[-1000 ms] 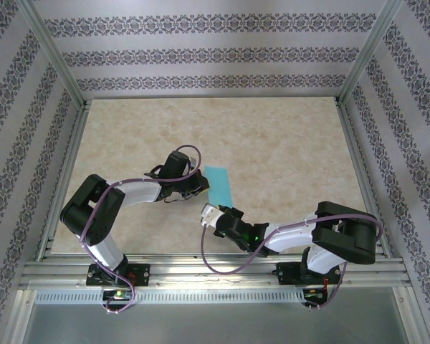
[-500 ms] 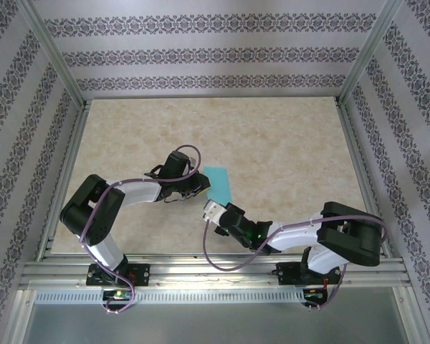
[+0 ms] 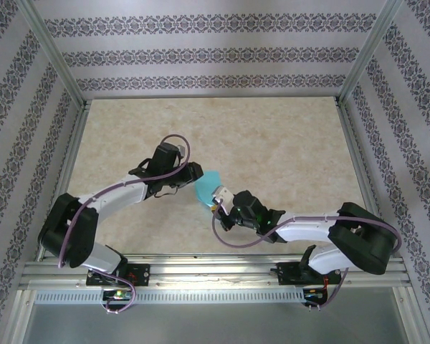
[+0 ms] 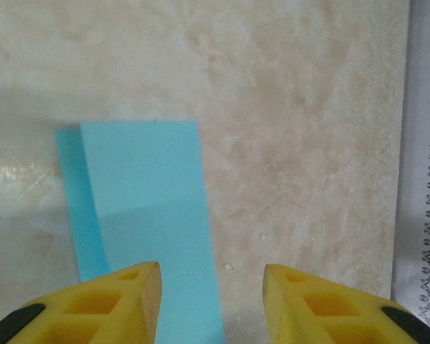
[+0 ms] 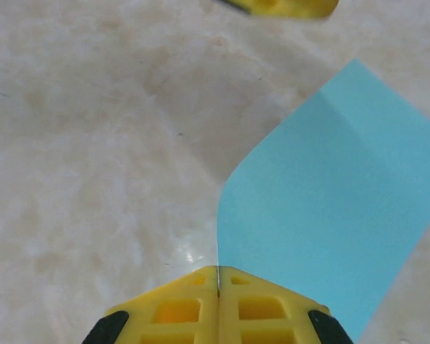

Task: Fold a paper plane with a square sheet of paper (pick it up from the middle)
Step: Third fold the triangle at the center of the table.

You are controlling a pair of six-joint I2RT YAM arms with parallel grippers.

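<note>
We see the right gripper point(image 5: 218, 272) clamped on one edge of the square sheet of paper point(image 5: 322, 208), curling it off the table point(image 5: 93, 143), apparently to work a fold, while the left gripper point(image 4: 211, 269) hovers just above the sheet, jaws apart, leaving it free.
</note>
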